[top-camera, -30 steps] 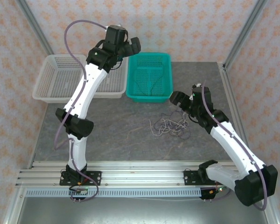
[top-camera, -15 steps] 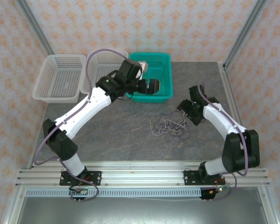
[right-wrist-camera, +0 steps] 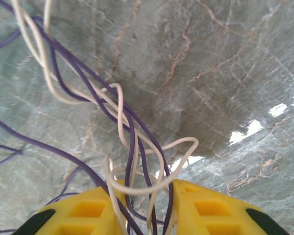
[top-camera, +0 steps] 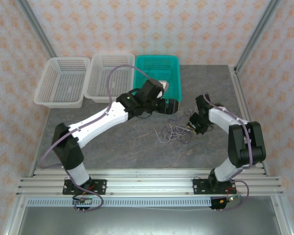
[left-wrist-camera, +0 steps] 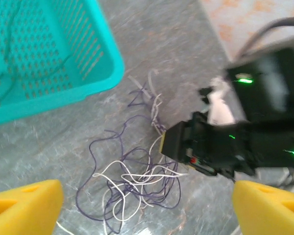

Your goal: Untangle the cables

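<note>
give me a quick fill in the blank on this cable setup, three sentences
1. The tangle of thin purple and white cables lies on the grey marbled ___.
2. Some of its strands pass between the yellow fingers of the ___ gripper.
3. Beside the teal perforated plastic basket stand ___ white perforated baskets.
Missing words: table; right; two.
</note>
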